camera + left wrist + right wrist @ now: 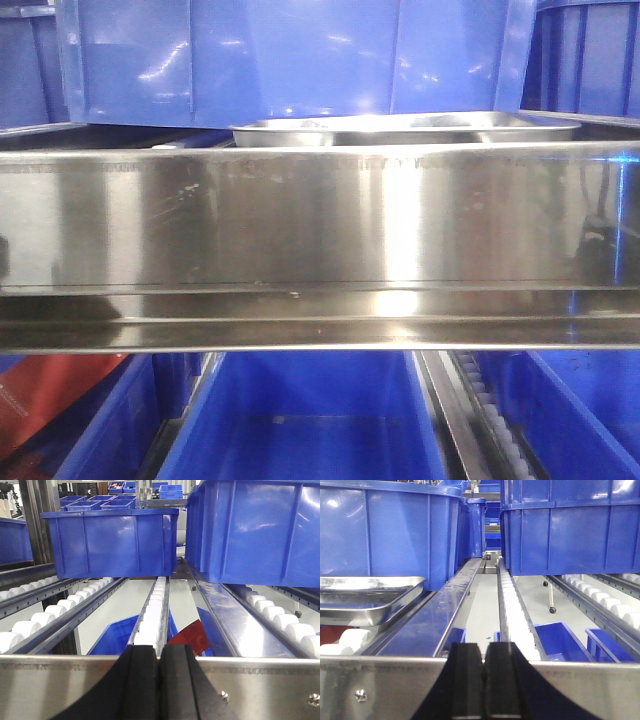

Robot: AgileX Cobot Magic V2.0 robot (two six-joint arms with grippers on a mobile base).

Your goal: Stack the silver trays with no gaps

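My left tool (159, 680) was closed, its two black fingers pressed together with only a thin seam between them and nothing held. My right tool (484, 680) stood likewise, fingers together, holding nothing. Both sat at the brushed-steel rail (300, 220) that crossed the front of the rack.

The silver tray (365, 600) lay open side up on the white rollers (352, 639) of the lane left of my right tool, with a large blue bin (385, 530) just behind it. In the front view its rim showed just above the rail, right of centre. I could not tell whether it was one tray or several nested.

Further blue bins (112, 542) stood on the lanes ahead of my left tool.
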